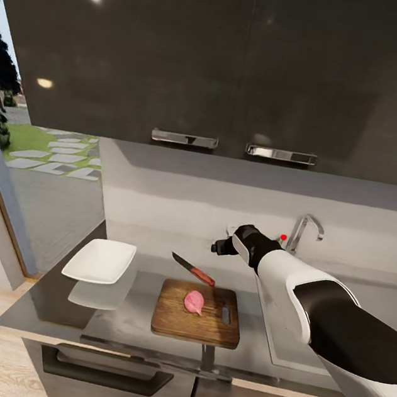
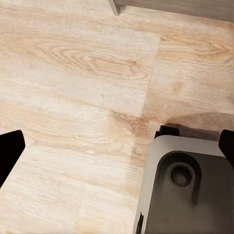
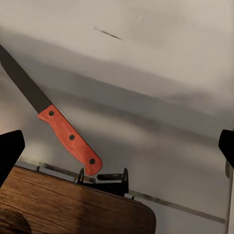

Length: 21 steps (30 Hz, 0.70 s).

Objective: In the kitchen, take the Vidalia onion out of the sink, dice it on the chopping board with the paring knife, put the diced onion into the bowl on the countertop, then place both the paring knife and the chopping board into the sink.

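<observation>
1. My right tool [image 1: 222, 247] hangs above the grey glossy bench [image 1: 43, 302], fingers spread wide, gripping nothing.
2. The small pinkish-red onion [image 1: 194, 301] rests on the brown wooden chopping board [image 1: 196, 326].
3. The red-handled paring knife [image 1: 192, 269] lies tilted, its handle end at the board's far edge.
4. The white squarish bowl [image 1: 100, 261] sits left of the board.
5. My left tool [image 2: 117, 146] is open over the light wood floor [image 2: 73, 97].

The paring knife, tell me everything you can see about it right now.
The paring knife is slim, with a dark blade and a red handle with three dark rivets. It sits tilted, handle end resting at the far edge of the chopping board, blade rising up and away toward the wall. Nothing grips it; the right tool hangs apart, beside it.
</observation>
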Motion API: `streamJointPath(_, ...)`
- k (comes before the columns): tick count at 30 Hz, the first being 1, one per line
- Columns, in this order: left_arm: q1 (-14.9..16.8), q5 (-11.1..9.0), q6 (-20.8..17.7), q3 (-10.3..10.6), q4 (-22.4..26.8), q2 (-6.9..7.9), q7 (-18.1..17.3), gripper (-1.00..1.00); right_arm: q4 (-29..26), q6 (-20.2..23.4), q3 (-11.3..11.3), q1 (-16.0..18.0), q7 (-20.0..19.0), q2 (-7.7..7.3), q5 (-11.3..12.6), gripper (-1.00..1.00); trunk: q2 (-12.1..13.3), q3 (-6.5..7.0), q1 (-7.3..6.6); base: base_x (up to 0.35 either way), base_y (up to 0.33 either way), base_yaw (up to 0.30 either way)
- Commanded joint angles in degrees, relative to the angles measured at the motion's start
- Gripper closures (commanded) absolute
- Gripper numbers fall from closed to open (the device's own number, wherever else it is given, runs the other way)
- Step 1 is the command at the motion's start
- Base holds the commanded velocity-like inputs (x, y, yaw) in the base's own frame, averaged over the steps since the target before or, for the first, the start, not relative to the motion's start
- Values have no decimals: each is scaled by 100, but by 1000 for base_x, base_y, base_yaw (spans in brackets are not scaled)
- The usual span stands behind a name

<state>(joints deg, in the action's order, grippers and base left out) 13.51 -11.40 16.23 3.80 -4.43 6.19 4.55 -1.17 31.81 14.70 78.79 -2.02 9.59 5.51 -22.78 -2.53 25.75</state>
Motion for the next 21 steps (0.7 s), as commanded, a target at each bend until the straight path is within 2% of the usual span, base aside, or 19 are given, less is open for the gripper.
streamJointPath(1, 11, -38, 39, 41, -23, -3, 5, -100, -6, 27, 51, 5, -9, -1, 56, -100, -14, -23, 4, 0, 0, 0)
streamJointPath(11, 11, -38, 39, 43, -23, -4, 2, -100, -6, 27, 51, -8, -15, -1, 56, -100, -14, -116, 4, 5, 0, 0)
streamJointPath(21, 11, -38, 39, 44, -23, -4, 2, -100, -6, 27, 51, -22, -20, -1, 56, -100, -14, -209, 4, 98, 39, 0)
